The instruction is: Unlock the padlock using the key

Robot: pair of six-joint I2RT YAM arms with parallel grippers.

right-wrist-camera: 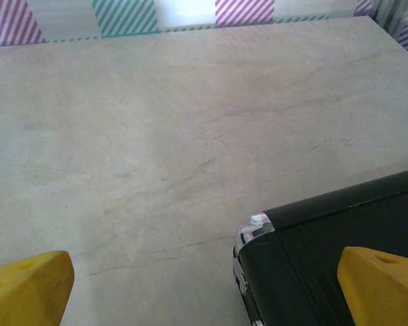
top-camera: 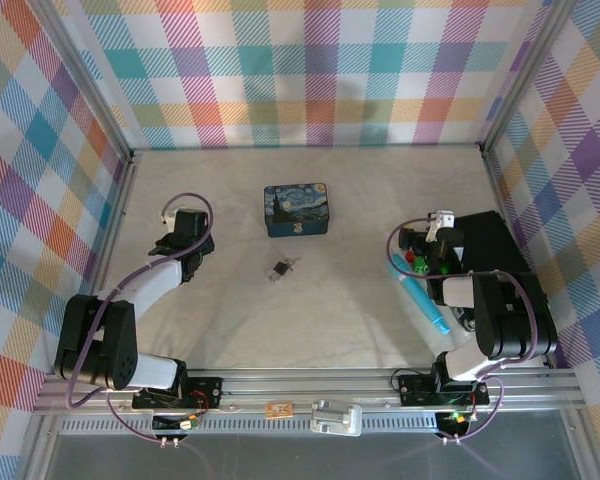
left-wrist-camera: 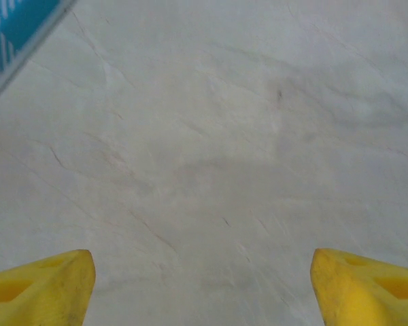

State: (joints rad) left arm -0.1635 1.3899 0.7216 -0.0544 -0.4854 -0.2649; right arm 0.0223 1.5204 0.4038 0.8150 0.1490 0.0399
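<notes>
The tiny dark padlock point(top-camera: 279, 269) lies on the table's middle, in front of the blue tin. A thin pale sliver touching its right side looks like the key point(top-camera: 294, 262). My left gripper point(top-camera: 172, 238) moves above the table at the left, well apart from the lock. In the left wrist view its yellow fingertips point(left-wrist-camera: 41, 285) stand wide apart over bare table, the left gripper point(left-wrist-camera: 202, 288) open and holding nothing. My right gripper point(top-camera: 432, 232) sits at the right beside a black case. The right gripper point(right-wrist-camera: 204, 292) is open too, its fingertips point(right-wrist-camera: 27, 288) far apart.
A blue swirl-painted tin point(top-camera: 296, 209) stands behind the padlock. A light-blue pen point(top-camera: 420, 300) lies by the right arm. The black case point(top-camera: 490, 250) with a chrome corner point(right-wrist-camera: 253, 229) sits under the right gripper's right finger. Checked walls enclose the table.
</notes>
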